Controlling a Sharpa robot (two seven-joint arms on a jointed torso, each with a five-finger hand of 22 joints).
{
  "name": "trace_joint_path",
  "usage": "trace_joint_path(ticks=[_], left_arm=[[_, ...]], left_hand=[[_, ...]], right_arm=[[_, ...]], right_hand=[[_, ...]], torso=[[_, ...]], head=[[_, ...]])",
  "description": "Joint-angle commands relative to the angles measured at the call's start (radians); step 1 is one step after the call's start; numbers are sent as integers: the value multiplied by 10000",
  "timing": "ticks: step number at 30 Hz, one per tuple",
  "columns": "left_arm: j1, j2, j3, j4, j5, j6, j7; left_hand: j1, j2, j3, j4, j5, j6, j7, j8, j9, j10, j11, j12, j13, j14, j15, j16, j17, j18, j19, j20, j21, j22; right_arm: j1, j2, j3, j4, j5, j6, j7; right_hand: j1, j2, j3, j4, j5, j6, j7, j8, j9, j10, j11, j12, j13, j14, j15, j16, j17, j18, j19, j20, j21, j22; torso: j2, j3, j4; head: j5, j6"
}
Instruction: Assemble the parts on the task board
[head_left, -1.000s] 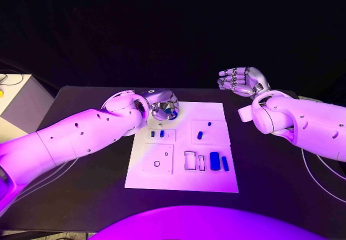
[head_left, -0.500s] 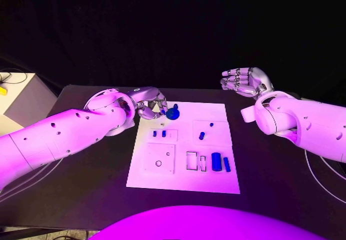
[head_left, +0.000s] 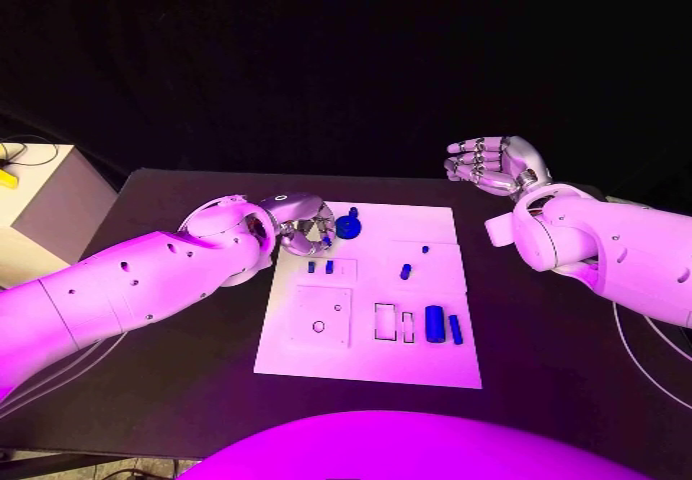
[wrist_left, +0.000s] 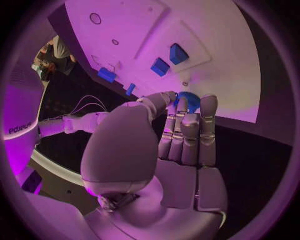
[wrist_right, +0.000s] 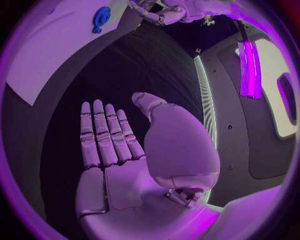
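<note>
One round blue part (head_left: 348, 224), disc-shaped with a pale hole near its centre, is sitting at the far left corner of the white task board (head_left: 372, 360), with a small knob standing up from it. Left hand (head_left: 306, 226) is moving above the board just beside it, its fingers (wrist_left: 187, 131) curled closed with their tips near the disc's rim; whether they are actually gripping anything cannot be told. Several smaller blue parts are lying on the board: two short pieces (head_left: 319, 267) in a shallow recess, one oblong piece (head_left: 405, 270) mid-board, two longer bars (head_left: 441, 325) nearer the robot. Right hand (head_left: 493, 163) is hovering over the table's far right part, fingers curling loosely, holding nothing.
</note>
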Motion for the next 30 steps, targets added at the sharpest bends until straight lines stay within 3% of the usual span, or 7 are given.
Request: trace_joint_path(ticks=[1, 6, 30], left_arm=[[-36, 61, 7, -39, -554, -128, -151], [-62, 83, 7, -85, -703, 22, -320], [-72, 145, 9, -144, -852, 371, -565]], left_hand=[[-90, -14, -61, -28, 33, 76, 4, -61, 25, 80, -25, -53, 17, 63, -11, 44, 0, -3, 42, -1, 43, 12], [-93, -23, -72, -34, 32, 84, 1, -66, 28, 94, -28, -63, 23, 48, -12, 38, -32, 8, 16, -7, 20, -22], [-90, -27, -79, -45, 39, 81, 0, -92, 29, 98, -27, -100, 31, 55, -13, 48, -2, 9, 5, -18, 19, -22]], right_arm=[[-6, 7, 4, 6, -26, 88, 105], [-7, 1, 4, 14, -26, 85, 103], [-7, 6, 4, 15, -26, 91, 108]], right_hand=[[-50, 80, 4, -43, 61, 66, 722, -31, -9, 46, 20, -66, -8, 20, -12, -11, -9, 46, -47, 2, -11, -6], [-50, 80, 4, -43, 61, 66, 722, -31, -9, 46, 20, -66, -8, 20, -12, -11, -9, 46, -47, 2, -11, -6], [-74, 85, 18, -57, 77, 68, 726, -51, -27, 35, 25, -76, -9, 15, -7, -15, -55, 45, -54, 4, -13, -7]], torso=[[18, 9, -1], [7, 25, -5], [3, 31, -4]], head=[[-13, 2], [7, 2], [1, 2]])
